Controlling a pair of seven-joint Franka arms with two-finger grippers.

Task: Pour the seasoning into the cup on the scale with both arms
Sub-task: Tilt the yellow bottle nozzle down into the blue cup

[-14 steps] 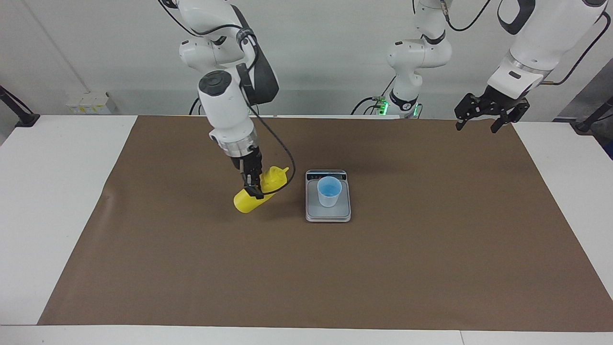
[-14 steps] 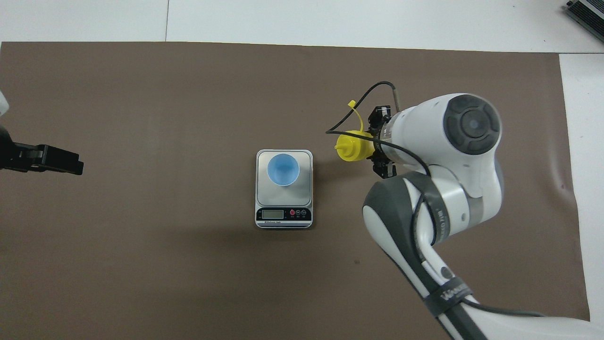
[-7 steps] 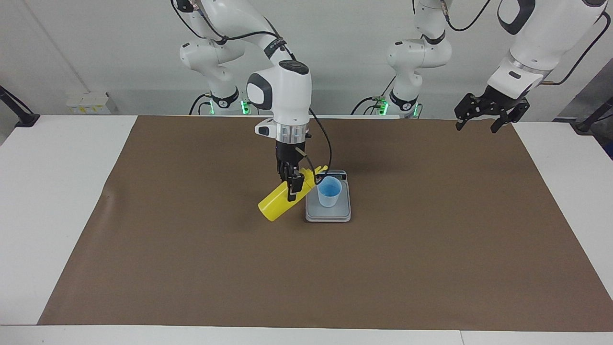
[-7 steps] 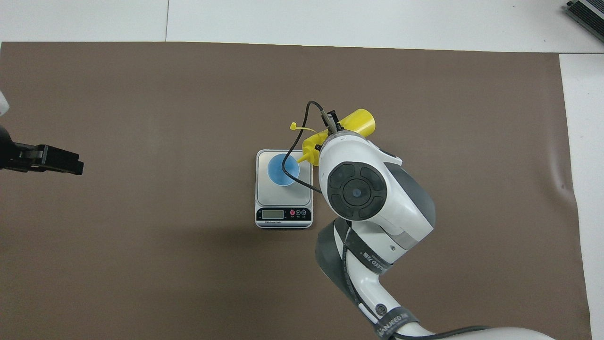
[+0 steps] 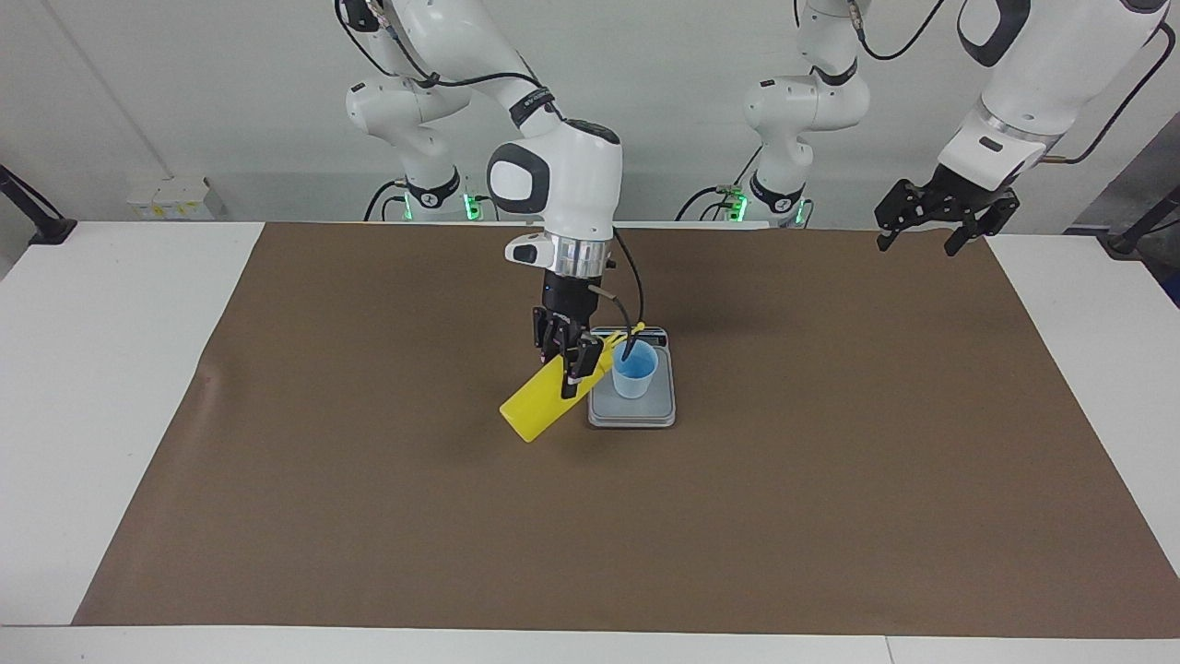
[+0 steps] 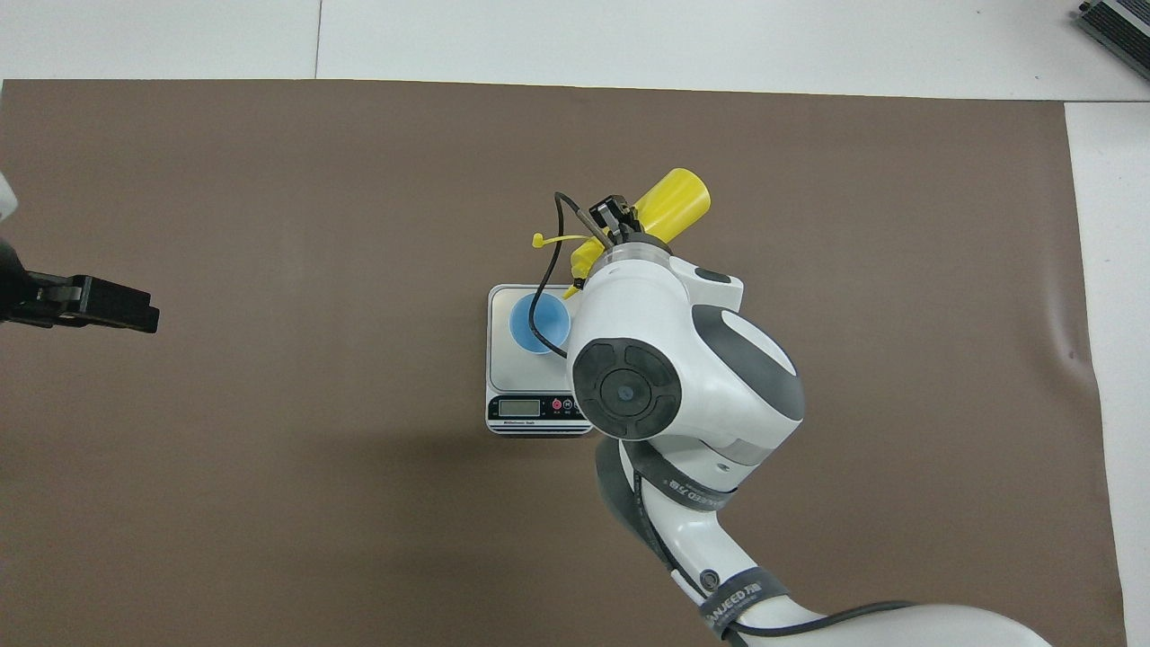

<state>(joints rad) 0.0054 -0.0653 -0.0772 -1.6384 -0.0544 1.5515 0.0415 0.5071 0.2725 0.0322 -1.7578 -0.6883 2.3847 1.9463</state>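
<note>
My right gripper (image 5: 570, 361) is shut on the yellow seasoning bottle (image 5: 535, 410) and holds it tilted in the air beside the scale. The bottle's nozzle points at the rim of the light-blue cup (image 5: 634, 371). The cup stands upright on the silver-grey scale (image 5: 636, 413). In the overhead view the bottle's base (image 6: 674, 199) sticks out past my right gripper (image 6: 614, 216), and the tethered cap (image 6: 539, 240) hangs over the mat just farther from the robots than the scale (image 6: 503, 373). The right arm's wrist hides part of the scale there. The cup (image 6: 537, 323) shows beside the wrist. My left gripper (image 5: 931, 231) waits open, raised at the left arm's end.
A brown mat (image 5: 830, 480) covers most of the white table (image 5: 92, 369). My left gripper (image 6: 117, 305) also shows at the edge of the overhead view. The scale's display strip (image 6: 539, 409) faces the robots.
My right gripper has carried the bottle closer to the cup and turned it, so that the nozzle is now at the cup. The left arm has not moved.
</note>
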